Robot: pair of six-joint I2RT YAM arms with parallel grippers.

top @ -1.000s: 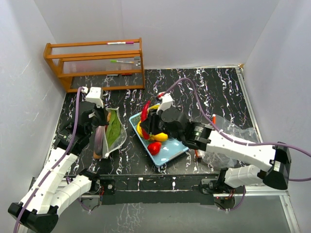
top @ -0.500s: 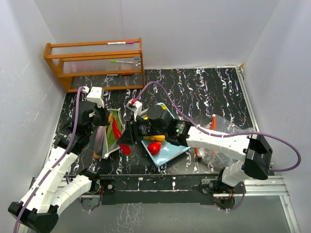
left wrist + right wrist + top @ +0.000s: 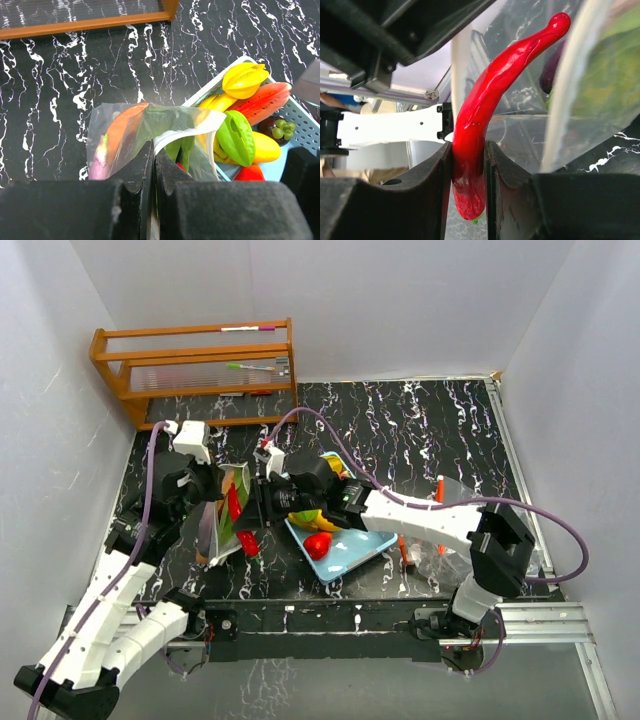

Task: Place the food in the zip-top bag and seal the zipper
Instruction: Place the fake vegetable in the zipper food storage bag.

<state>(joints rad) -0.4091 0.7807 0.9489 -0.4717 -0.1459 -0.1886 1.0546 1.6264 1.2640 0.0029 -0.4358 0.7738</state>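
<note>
My left gripper (image 3: 207, 498) is shut on the rim of the clear zip-top bag (image 3: 222, 523), holding its mouth up; its jaws (image 3: 153, 152) pinch the white zipper strip. The bag (image 3: 131, 134) holds an orange piece, a purple aubergine (image 3: 99, 159) and green pieces. My right gripper (image 3: 256, 508) is shut on the red chilli (image 3: 492, 97) at the bag's mouth, with the chilli's tip (image 3: 233, 502) pointing into the bag (image 3: 555, 120). The light-blue basket (image 3: 352, 552) holds a watermelon slice (image 3: 262, 100), yellow (image 3: 244, 80), green (image 3: 237, 137) and red (image 3: 318, 544) pieces.
A wooden rack (image 3: 200, 370) with pens stands at the back left. A second clear bag (image 3: 485, 512) and an orange marker (image 3: 440, 486) lie to the right of the basket. White walls close in the left, back and right sides.
My right gripper carried the red chilli leftwards from over the basket to the bag's mouth, and its tip now points into the bag. My left gripper kept its hold on the bag.
</note>
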